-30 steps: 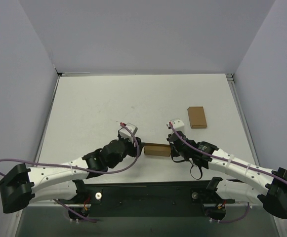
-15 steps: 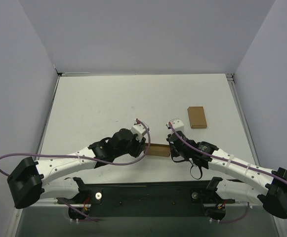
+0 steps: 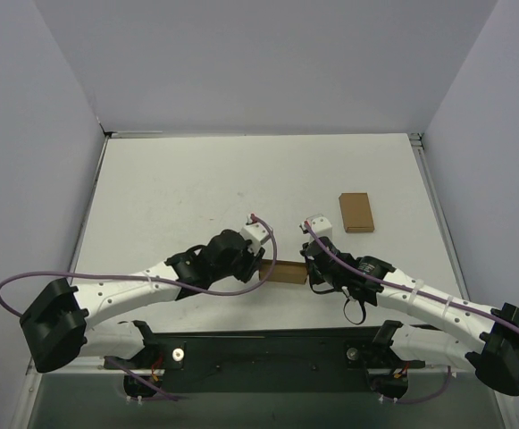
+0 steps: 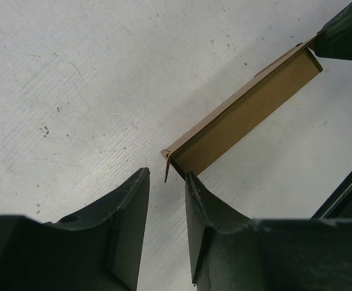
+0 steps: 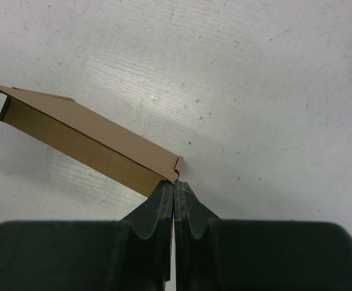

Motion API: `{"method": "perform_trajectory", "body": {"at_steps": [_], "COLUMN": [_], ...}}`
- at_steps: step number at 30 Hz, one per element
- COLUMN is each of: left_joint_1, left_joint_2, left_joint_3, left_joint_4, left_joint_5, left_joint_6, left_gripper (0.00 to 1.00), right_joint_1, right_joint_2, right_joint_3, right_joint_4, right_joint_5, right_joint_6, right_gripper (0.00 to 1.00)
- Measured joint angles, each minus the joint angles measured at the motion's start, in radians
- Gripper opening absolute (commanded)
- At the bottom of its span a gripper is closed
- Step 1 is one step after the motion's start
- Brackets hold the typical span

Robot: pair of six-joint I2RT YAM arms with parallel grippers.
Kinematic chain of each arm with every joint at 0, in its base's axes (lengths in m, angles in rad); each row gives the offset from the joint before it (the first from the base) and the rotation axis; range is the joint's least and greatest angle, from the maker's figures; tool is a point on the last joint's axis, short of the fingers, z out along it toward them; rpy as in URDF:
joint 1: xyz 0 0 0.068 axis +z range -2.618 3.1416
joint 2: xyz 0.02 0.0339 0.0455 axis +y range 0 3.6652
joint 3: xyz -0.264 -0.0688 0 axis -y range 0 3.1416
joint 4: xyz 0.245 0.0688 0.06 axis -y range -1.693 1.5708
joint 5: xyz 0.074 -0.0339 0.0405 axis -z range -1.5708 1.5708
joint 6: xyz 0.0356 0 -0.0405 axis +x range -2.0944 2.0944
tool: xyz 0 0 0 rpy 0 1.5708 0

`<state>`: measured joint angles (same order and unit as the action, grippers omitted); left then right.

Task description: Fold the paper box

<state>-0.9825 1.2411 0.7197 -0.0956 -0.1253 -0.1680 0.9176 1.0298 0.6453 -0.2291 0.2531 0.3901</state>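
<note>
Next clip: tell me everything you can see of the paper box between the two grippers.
The paper box is thin brown kraft cardboard, a long, narrow, partly flattened sleeve held crosswise above the front of the white table, its broad panel tilted. The shut right gripper pinches one end's corner. At the other end a small bent tab sits just ahead of the left gripper, whose jaws stand apart, not clamping it.

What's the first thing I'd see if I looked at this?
A little brown box is held up above the front of the table, between two claws. The right claw pinches one end, and the left claw stands open at the other end. A flat brown card lies apart, farther back on the right.
</note>
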Motion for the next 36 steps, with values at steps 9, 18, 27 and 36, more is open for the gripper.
{"method": "perform_trajectory", "body": {"at_steps": [9,18,27,36], "left_joint_1": [0.019,0.038,0.042,0.043], "left_joint_2": [0.019,0.037,0.04,0.053], "left_joint_3": [0.0,0.001,0.001,0.001], "left_joint_4": [0.019,0.051,0.068,0.087], "left_joint_5": [0.008,0.033,0.056,0.062], "left_joint_6": [0.021,0.038,0.05,0.038], "left_gripper": [0.35,0.29,0.01,0.0], "right_joint_1": [0.0,0.0,0.0,-0.001], "right_joint_2": [0.003,0.014,0.016,0.016], "right_joint_3": [0.0,0.001,0.002,0.002], "right_joint_4": [0.003,0.02,0.02,0.019], "right_joint_5": [0.0,0.0,0.0,0.01], "right_joint_6": [0.0,0.0,0.0,0.001], "right_gripper": [0.0,0.0,0.0,0.0]}}
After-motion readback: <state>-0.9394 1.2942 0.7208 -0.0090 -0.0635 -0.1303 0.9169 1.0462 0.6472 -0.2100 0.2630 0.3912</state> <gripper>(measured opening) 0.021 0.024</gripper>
